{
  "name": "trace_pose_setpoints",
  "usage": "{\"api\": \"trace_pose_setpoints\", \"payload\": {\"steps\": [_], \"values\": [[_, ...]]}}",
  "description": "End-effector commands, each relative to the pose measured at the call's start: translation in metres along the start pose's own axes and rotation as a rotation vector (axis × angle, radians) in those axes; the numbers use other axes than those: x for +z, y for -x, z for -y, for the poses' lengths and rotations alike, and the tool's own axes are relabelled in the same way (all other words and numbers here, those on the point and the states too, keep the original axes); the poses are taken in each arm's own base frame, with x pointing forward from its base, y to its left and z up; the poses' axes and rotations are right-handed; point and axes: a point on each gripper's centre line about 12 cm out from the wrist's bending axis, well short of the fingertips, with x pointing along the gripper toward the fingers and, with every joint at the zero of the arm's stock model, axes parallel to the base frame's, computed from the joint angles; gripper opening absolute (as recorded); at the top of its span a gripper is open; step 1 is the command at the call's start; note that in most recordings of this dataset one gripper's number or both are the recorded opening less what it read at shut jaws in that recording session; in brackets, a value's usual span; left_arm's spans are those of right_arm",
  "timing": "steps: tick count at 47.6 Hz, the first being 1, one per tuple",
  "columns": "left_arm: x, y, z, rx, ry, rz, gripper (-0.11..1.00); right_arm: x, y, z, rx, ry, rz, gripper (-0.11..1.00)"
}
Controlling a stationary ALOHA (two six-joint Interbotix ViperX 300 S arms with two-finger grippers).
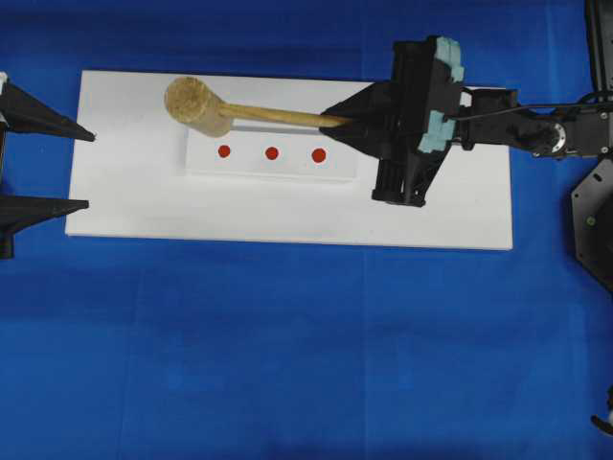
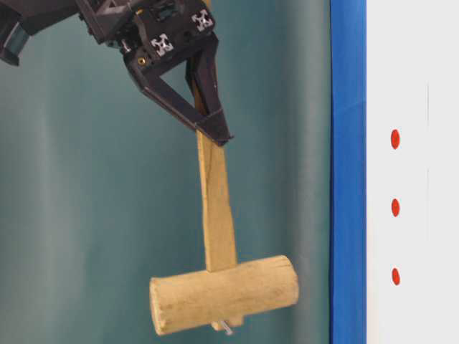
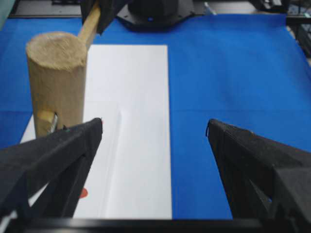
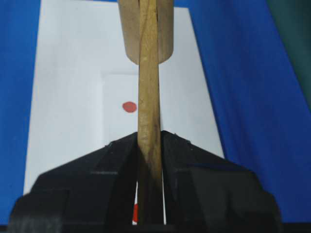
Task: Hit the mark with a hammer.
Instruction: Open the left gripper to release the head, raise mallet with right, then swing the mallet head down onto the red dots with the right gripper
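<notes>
The hammer (image 1: 196, 103) is a tan wooden mallet, and my right gripper (image 1: 335, 122) is shut on its handle (image 4: 149, 97). It is held in the air, with the head (image 2: 224, 294) apart from the white board (image 1: 124, 192). Three red marks (image 1: 272, 152) lie in a row on a raised white strip. From overhead the head sits just behind the leftmost mark (image 1: 224, 150). Two marks show left of the handle in the right wrist view. My left gripper (image 1: 90, 170) stands open at the board's left end, holding nothing, with the hammer head (image 3: 57, 77) ahead to its left.
The white board lies on a blue cloth (image 1: 287, 364) that covers the table. The right arm (image 1: 536, 129) reaches in from the right edge. A black arm base (image 3: 155, 9) stands at the far end in the left wrist view.
</notes>
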Motion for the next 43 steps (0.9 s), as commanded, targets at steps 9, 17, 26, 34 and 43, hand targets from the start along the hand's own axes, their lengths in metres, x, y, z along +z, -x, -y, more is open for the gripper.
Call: {"api": "trace_pose_setpoints", "payload": {"steps": [9, 17, 26, 34, 43], "values": [[0.004, -0.002, -0.001, 0.003, 0.003, 0.008, 0.90, 0.014, -0.003, 0.001, -0.010, -0.012, 0.034, 0.04], [0.003, -0.002, -0.001, 0.003, 0.003, 0.006, 0.90, -0.018, -0.024, -0.001, -0.017, -0.036, -0.072, 0.04], [0.002, -0.002, -0.001, 0.003, 0.004, 0.003, 0.90, -0.067, -0.052, -0.003, -0.034, -0.082, -0.227, 0.04], [0.002, -0.002, -0.001, 0.003, 0.004, 0.003, 0.90, -0.058, -0.047, -0.001, -0.041, -0.084, -0.199, 0.04], [0.002, -0.002, 0.000, 0.002, 0.003, 0.002, 0.90, -0.032, -0.031, 0.000, -0.033, -0.076, -0.116, 0.04]]}}
